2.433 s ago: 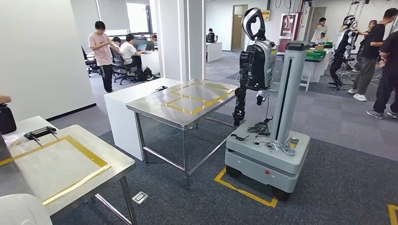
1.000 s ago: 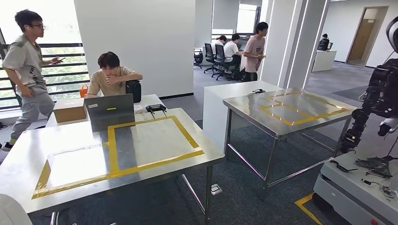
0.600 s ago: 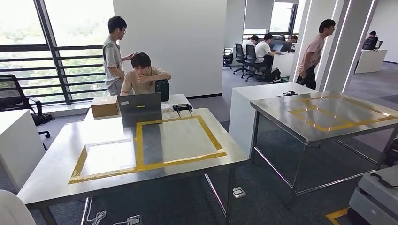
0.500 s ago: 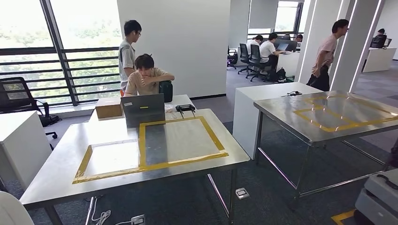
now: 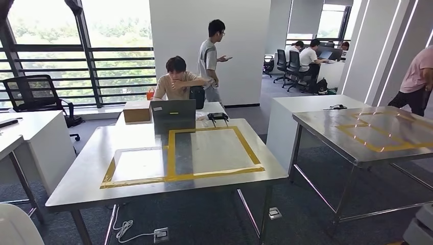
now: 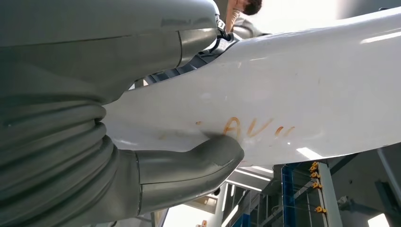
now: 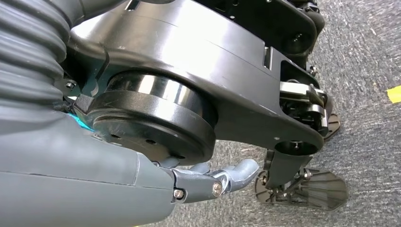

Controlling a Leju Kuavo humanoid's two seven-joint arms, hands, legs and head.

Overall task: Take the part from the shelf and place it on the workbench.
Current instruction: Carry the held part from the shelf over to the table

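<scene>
A large white curved part (image 6: pixel 293 90) with orange marks on it lies in my left hand (image 6: pixel 118 156); the grey thumb (image 6: pixel 203 158) presses against its surface. A corner of the same white part (image 5: pixel 15 227) pokes in at the lower left of the head view. The steel workbench (image 5: pixel 87 176), marked with yellow tape rectangles (image 5: pixel 214 148), stands straight ahead. My right hand (image 7: pixel 208 182) hangs low over grey carpet with nothing in it, one finger stretched out.
On the workbench's far edge stand a laptop (image 5: pixel 173 115), a cardboard box (image 5: pixel 137 111) and a small black device (image 5: pixel 218 117). One person (image 5: pixel 178 76) sits behind it, another (image 5: pixel 210 51) stands there. A second steel table (image 5: pixel 378 132) is at right, a white desk (image 5: pixel 30 132) at left.
The camera has kept swinging left, so the workbench has slid from the left to the middle of the picture. The standing person has walked to the seated one's other side.
</scene>
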